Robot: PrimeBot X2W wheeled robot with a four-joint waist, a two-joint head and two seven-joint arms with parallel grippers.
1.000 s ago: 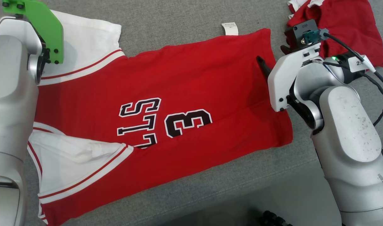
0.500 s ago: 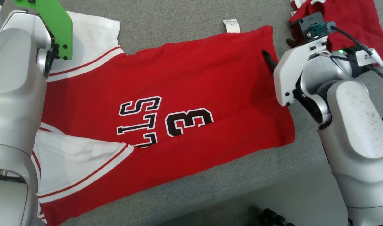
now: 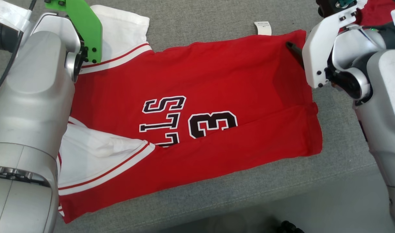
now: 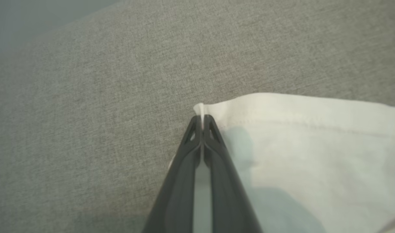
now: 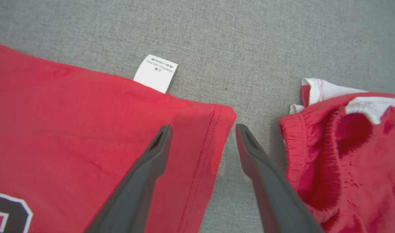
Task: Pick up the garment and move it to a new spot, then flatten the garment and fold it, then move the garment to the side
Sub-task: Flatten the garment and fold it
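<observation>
1. Head view: One red jersey [image 3: 216, 81] lies partly folded, its near side turned over part of the print, on the grey fabric surface [image 3: 200, 19].
   - Its white sleeves point toward the left arm [image 3: 32, 106] and its hem toward the right arm [image 3: 381, 97].
   - The arms stand at the two far corners, a placing that suits carrying the far edge as one straight line.
   - The far sleeve [image 3: 119, 29] lies flat. The near sleeve [image 3: 97, 152] is folded in over the body, so folding is judged under way.
2. Left wrist view: The left claw [image 4: 202, 121] is pressed together, pinching the outer corner of the far sleeve's hem.
   - A sliver of white cloth shows between the tips.
   - A grip at the very corner gives control of the edge, but little cloth is held. It may slip under a hard pull.
3. Right wrist view: The right claw [image 5: 203, 129] is spread and pinches nothing.
   - It straddles the far hem corner, with one finger over red cloth and the other over bare surface.
   - The care label [image 5: 156, 73] projects from the edge near that corner.
   - A second red garment [image 5: 339, 155] lies near the outer finger, apart from the jersey. The closing pinch should take the jersey corner alone.
</observation>
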